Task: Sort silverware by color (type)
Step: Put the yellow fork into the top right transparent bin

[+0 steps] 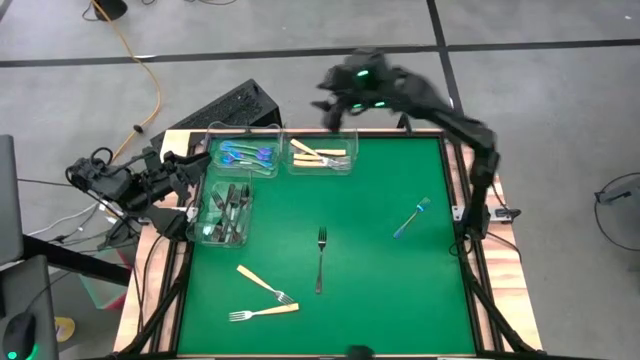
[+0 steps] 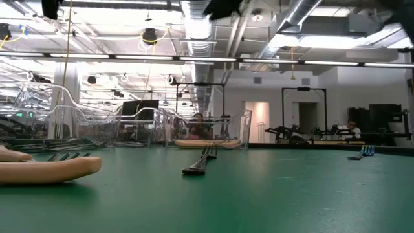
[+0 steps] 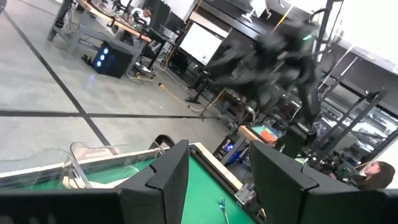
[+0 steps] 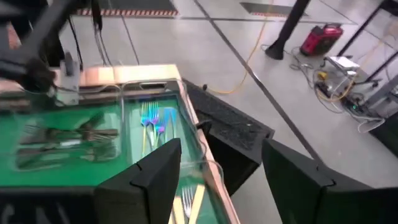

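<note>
Three clear bins stand at the table's far left: one with blue forks [image 1: 246, 154], one with tan-handled forks [image 1: 320, 156], one with dark forks [image 1: 226, 210]. Loose on the green mat lie a dark fork [image 1: 320, 257], a blue fork [image 1: 411, 217] and two tan-handled forks [image 1: 265, 283], [image 1: 262, 312]. My right gripper [image 4: 217, 180] is open and empty, raised high over the far edge near the tan and blue bins [image 4: 155, 118]. My left gripper [image 3: 217, 186] stands open and empty at the table's left edge, beside the bins.
A black keyboard-like slab [image 1: 235, 108] lies just beyond the far edge behind the bins. A wooden frame [image 1: 505, 250] borders the mat. The mat's middle and right [image 1: 400, 290] hold only the loose forks. A person [image 3: 375, 174] sits in the room beyond.
</note>
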